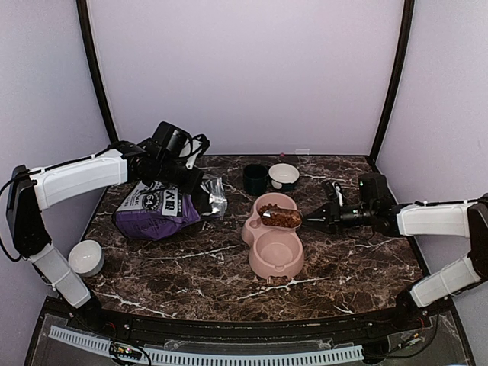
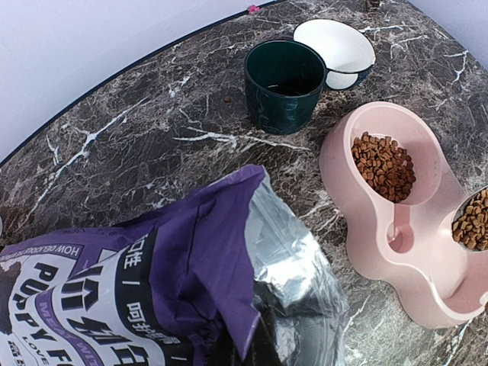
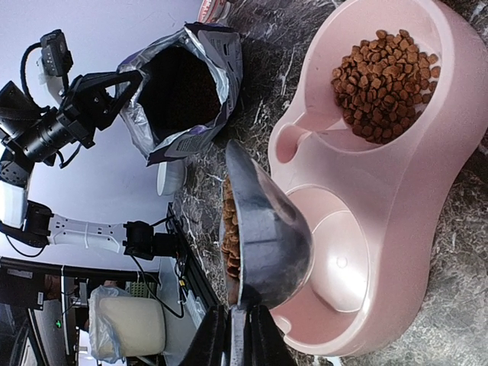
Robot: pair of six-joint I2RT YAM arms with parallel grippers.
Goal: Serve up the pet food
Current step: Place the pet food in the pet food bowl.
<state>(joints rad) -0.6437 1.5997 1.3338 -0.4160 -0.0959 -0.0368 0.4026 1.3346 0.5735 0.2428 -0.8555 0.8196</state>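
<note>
The pet food (image 3: 385, 76) is seen in two places. One heap is lying in one compartment of the pink double bowl (image 3: 396, 229), the compartment which is nearer to the dark green cup (image 2: 284, 84). A second portion is carried in the grey scoop (image 3: 267, 229), which is held in the air just above the other compartment; no pellets are seen in that compartment. The handle of the scoop is clamped between the fingers of the right pincer (image 3: 232, 339). The bowl is placed near the middle of the marble tabletop (image 1: 191, 267). Behind it the cup and a white bowl (image 2: 335, 42) are standing, touching each other. To the left the purple bag (image 1: 152, 210) is lying with its silver mouth open toward the double bowl. The left pincer (image 3: 136, 76) is closed on the rim of the bag.
</note>
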